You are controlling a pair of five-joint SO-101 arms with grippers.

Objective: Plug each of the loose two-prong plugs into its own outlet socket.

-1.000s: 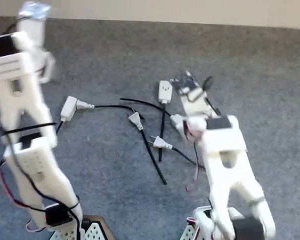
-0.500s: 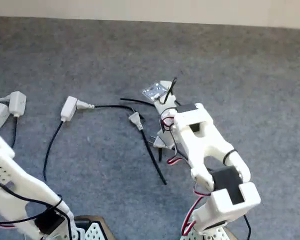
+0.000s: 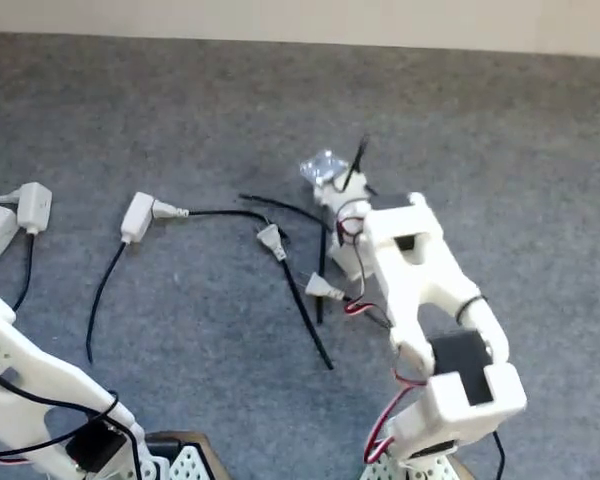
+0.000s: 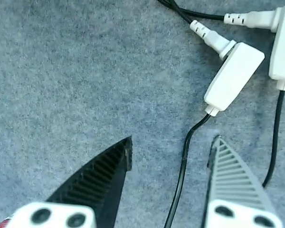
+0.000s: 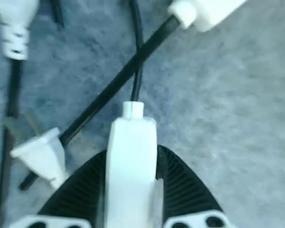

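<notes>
Inside the right pincer (image 5: pixel 131 154) sits a white outlet socket (image 5: pixel 131 135).

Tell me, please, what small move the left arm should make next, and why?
Probably swing toward the loose plug beside the right claw: that claw is closed on a socket, while the left claw hangs open over a cable, holding nothing.

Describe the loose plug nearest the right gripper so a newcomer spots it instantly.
Find the right arm on the grey carpet. Beside its gripper lies a white two-prong plug. The other plug lies farther off, toward the lone socket.
</notes>
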